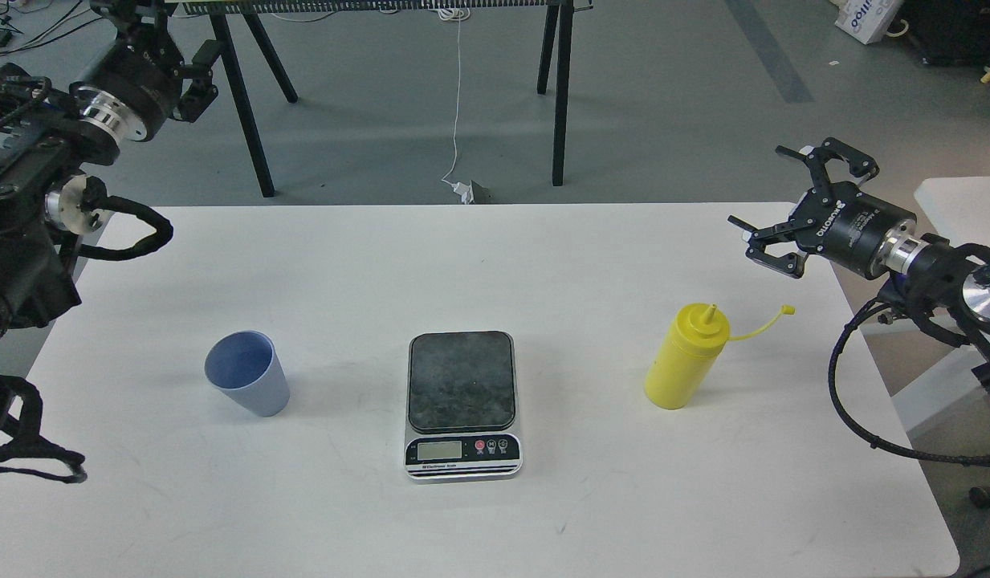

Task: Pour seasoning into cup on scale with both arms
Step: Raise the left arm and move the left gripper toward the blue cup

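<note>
The light blue cup (247,373) stands upright on the white table (543,257), left of the scale (462,393). Nothing rests on the scale's dark plate. The yellow seasoning bottle (687,357) stands upright to the right of the scale, nozzle uncovered, its tethered cap (788,309) hanging out to the right. My right gripper (758,186) hovers open above the table's far right corner, up and to the right of the bottle, holding nothing. My left gripper (173,36) is raised beyond the table's far left corner, well away from the cup, partly cut off by the top edge, its fingers spread and empty.
Black trestle legs (246,104) and a white cable (458,120) are on the grey floor behind the table. A second white surface (964,205) sits to the right. Black cables loop from my right arm (856,401) past the table's right edge.
</note>
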You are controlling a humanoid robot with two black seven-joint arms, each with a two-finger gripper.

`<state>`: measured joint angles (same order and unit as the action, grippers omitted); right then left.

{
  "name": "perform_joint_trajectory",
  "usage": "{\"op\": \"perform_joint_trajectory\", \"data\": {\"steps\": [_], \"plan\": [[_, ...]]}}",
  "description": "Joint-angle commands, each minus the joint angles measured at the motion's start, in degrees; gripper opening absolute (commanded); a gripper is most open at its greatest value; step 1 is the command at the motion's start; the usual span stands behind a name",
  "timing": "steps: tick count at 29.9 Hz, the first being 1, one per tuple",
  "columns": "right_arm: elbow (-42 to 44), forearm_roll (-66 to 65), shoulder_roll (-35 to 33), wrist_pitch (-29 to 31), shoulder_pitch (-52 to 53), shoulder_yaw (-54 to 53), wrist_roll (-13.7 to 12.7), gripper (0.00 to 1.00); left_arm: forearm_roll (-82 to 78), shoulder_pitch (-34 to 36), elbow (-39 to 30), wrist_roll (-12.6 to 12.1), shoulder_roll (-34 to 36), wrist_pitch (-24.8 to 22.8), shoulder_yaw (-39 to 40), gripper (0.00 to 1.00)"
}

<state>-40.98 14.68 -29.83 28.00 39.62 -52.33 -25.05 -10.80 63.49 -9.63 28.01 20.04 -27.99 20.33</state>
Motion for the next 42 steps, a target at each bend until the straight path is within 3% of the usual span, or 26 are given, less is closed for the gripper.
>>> {"op": "perform_joint_trajectory", "data": {"steps": [1, 22, 27, 32, 37, 42], "plan": [[0.2, 0.0, -0.1, 0.0, 0.1, 0.0, 0.0, 0.99, 0.4, -0.2, 0.1, 0.0, -0.6, 0.0, 0.7, 1.00], [-0.1, 0.1, -0.1, 0.0, -0.1, -1.4, 0.0, 0.99, 2.5, -0.6, 2.4, 0.0, 4.9, 0.0, 1.1, 1.00], [-0.2, 0.3, -0.1, 0.0, -1.1, -2.4, 0.1, 0.99, -9.6, 3.3, 1.9, 0.0, 14.4, 0.0, -9.0, 1.00], [-0.5, 0.4, 0.0, 0.0, -2.9, -4.1, 0.1, 0.99, -23.5, 10.8, 0.7, 0.0, 18.5, 0.0, -18.7, 1.00], [-0.5, 0.6, 0.0, 0.0, -3.7, -4.5, 0.1, 0.99, -38.9, 16.8, -7.7, 0.0, 22.8, 0.0, -22.8, 1.00], [-0.5, 0.6, 0.0, 0.0, -3.9, -4.5, 0.1, 0.99, -55.9, 21.4, -23.3, 0.0, 25.7, 0.0, -22.7, 0.99]]}}
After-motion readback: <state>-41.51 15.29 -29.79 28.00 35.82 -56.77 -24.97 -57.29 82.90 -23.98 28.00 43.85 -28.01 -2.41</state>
